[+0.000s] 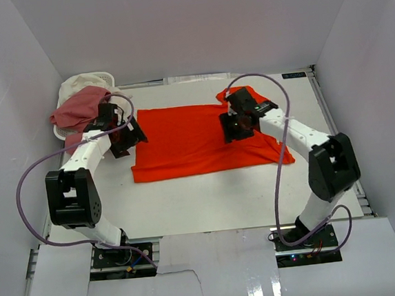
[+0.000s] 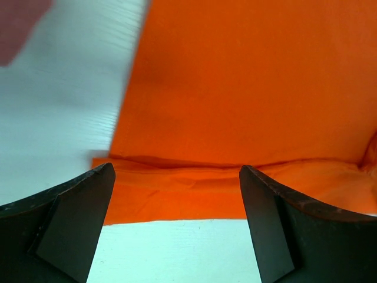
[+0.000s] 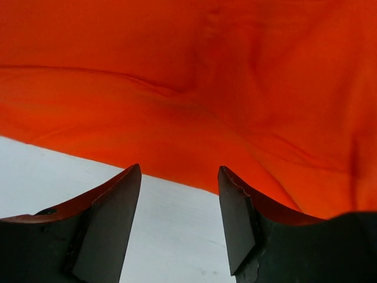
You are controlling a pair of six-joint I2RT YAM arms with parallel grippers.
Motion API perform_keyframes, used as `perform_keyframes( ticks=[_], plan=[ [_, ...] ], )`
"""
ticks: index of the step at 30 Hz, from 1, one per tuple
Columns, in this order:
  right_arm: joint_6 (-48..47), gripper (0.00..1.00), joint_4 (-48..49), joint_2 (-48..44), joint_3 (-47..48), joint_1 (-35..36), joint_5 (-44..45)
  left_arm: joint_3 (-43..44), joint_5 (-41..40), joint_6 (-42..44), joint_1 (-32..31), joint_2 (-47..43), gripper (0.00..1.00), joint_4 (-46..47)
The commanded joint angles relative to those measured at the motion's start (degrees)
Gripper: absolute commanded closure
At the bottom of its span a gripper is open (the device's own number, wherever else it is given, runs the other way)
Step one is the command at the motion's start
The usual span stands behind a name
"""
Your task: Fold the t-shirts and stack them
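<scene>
**Top external.** Shows the orange-red t-shirt [image 1: 190, 138] spread flat across the middle of the bench [image 1: 209, 199], lying sideways with its sleeves toward the right arm. Puts the left gripper [image 1: 134, 135] at the shirt's left edge, near the far corner. Puts the right gripper [image 1: 234, 128] over the cloth on the right side, between the two sleeves. Cannot tell from this height how the jaws of either stand. Finds the dusty pink t-shirt [image 1: 80, 108] bunched at the far left corner, draped over the front of a white basket [image 1: 111, 77]. Finds the cream-white t-shirt [image 1: 84, 82] heaped just behind the pink one.

**Left wrist.** Looks past the left gripper [image 2: 177, 171], jaws spread wide and clamped on nothing. Frames the hemmed edge of the orange-red t-shirt [image 2: 247, 88] between the two dark fingers [image 2: 70, 224], with bare bench [image 2: 70, 106] to the left and on the near side. Catches a blurred pink patch in the top left corner. The fingertips do not touch the cloth.

**Right wrist.** Looks past the right gripper [image 3: 179, 171], jaws likewise apart with nothing pinched between them. Fills most of the view with rumpled orange-red t-shirt [image 3: 177, 76], its edge running slantwise just beyond the fingertips [image 3: 118, 224]. Leaves white bench [image 3: 53, 177] showing below that edge.
</scene>
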Motion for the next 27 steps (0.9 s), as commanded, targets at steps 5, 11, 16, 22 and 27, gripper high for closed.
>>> perform_keyframes(
  ticks=[5, 11, 16, 22, 27],
  plan=[
    [-8.4, 0.36, 1.7, 12.5, 16.3, 9.4, -9.2, 4.8, 9.4, -4.9, 13.1, 1.0, 0.02, 0.5],
    [-14.0, 0.28, -0.1, 22.7, 31.6, 13.9, -16.1, 8.4, 13.4, -7.3, 17.4, 5.0, 0.02, -0.3],
    [-21.5, 0.27, -1.9, 32.1, 43.4, 18.7, -17.6, 6.3, 13.6, -10.6, 21.2, 4.3, 0.02, 2.3],
    [-30.4, 0.28, -0.2, 38.4, 49.8, 21.8, -21.3, 6.5, 12.7, -10.4, 23.1, 2.7, 0.02, 2.6],
    [-33.7, 0.31, 1.9, 40.9, 49.2, 23.2, -23.7, 5.6, 12.1, -10.8, 23.1, 0.9, 0.02, 3.6]
  ],
)
